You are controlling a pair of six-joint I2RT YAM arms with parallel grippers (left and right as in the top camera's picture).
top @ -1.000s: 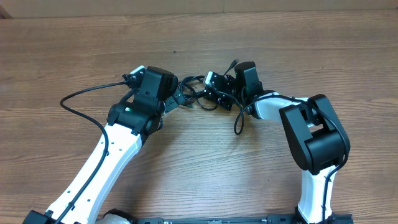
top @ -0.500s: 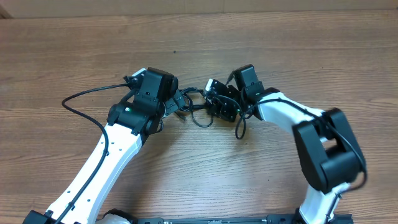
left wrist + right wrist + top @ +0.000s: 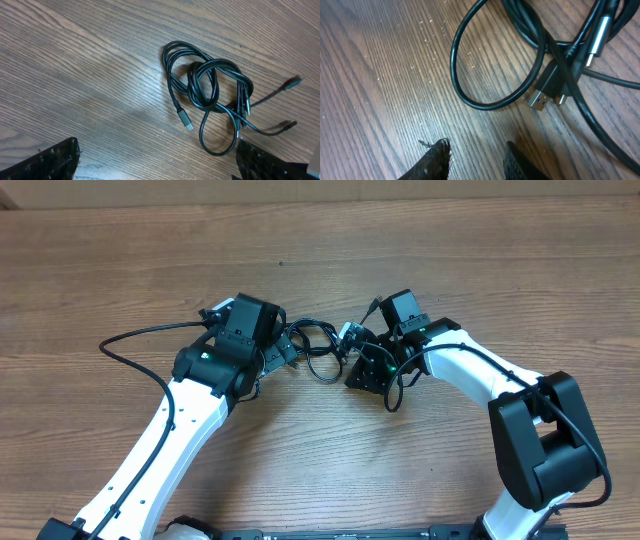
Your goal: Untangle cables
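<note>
Black cables (image 3: 210, 90) lie knotted on the wooden table (image 3: 120, 260), at the centre of the overhead view between the two arms. In the left wrist view they fill the upper right of the frame; two overlapping coils cross at a tight knot, and a silver-tipped plug (image 3: 186, 121) points toward lower centre. The left gripper (image 3: 157, 167) is spread wide with nothing between its fingers; the bundle lies ahead of it, apart. The right gripper (image 3: 476, 162) shows its fingertips at the bottom edge of its own view, a little apart, bare wood between them, pinching nothing. A loose loop (image 3: 485, 104) lies just beyond them, with a USB plug (image 3: 540, 97) right of centre.

The step in hand looks like the right gripper reaching for a strand. It would go best on that single loop, clear of the crossing where several cords would be caught at once. The fingertips should come low enough to straddle the cord against the wood. The left gripper should hold the other coil, so a pull opens the knot rather than dragging the whole bundle; pull slowly, easing a plug end back through.
</note>
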